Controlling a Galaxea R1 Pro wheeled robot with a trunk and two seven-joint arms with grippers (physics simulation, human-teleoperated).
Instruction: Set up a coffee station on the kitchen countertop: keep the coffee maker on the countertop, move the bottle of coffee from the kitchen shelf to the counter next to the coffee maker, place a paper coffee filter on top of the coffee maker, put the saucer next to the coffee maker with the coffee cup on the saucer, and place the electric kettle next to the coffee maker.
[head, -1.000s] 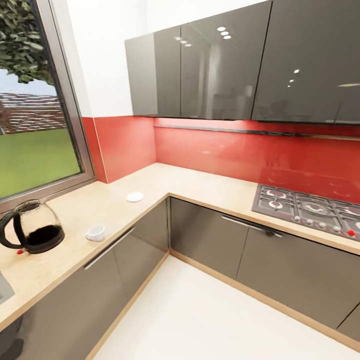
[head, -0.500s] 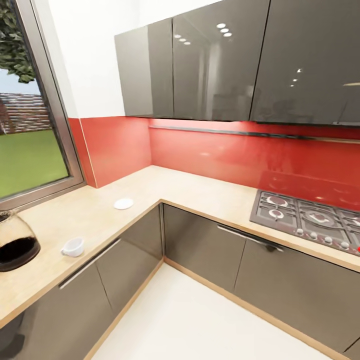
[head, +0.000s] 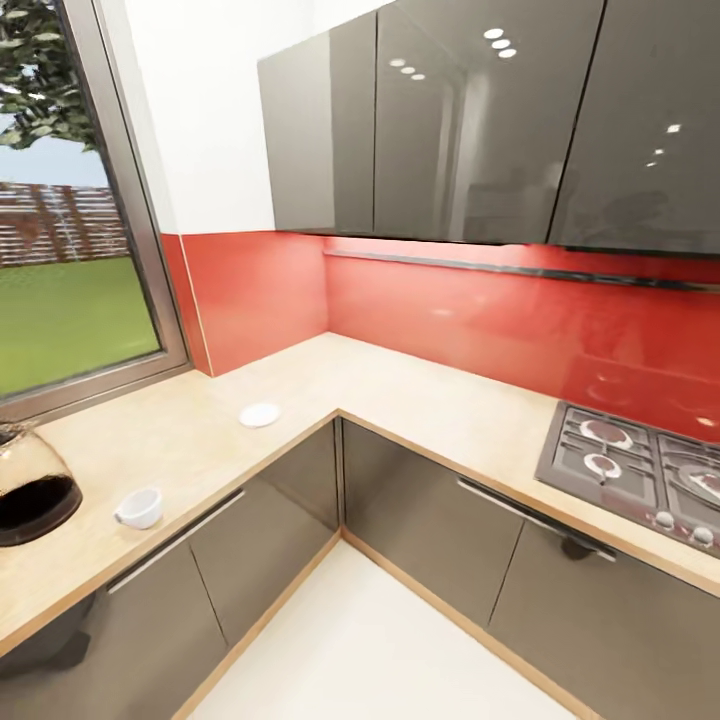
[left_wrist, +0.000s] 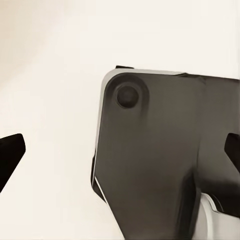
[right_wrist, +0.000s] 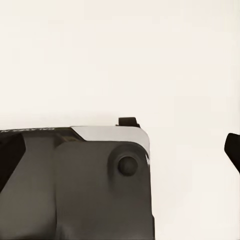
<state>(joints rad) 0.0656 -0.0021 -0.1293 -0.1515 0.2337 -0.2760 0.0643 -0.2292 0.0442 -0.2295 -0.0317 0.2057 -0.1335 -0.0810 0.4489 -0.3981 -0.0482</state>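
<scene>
A white coffee cup (head: 140, 507) stands on the wooden countertop (head: 400, 390) near its front edge, on the left run. A white saucer (head: 260, 414) lies farther along by the inner corner, apart from the cup. At the far left a glass pot (head: 30, 490) holding dark liquid is cut off by the picture's edge; whether it is the coffee maker or the kettle I cannot tell. My left gripper (left_wrist: 121, 155) and right gripper (right_wrist: 121, 155) are both open, with nothing between their fingers, over pale floor and a dark part of my own body.
The counter is L-shaped with grey cabinet fronts below, a red backsplash and glossy grey wall cabinets (head: 450, 120) above. A gas hob (head: 640, 470) is set into the right run. A window (head: 70, 300) is at the left. Pale floor (head: 380, 650) lies in the corner.
The whole head view has shifted as the camera moved: the glass pot slid to the left edge, the hob toward the right. Cup and saucer keep their places on the counter.
</scene>
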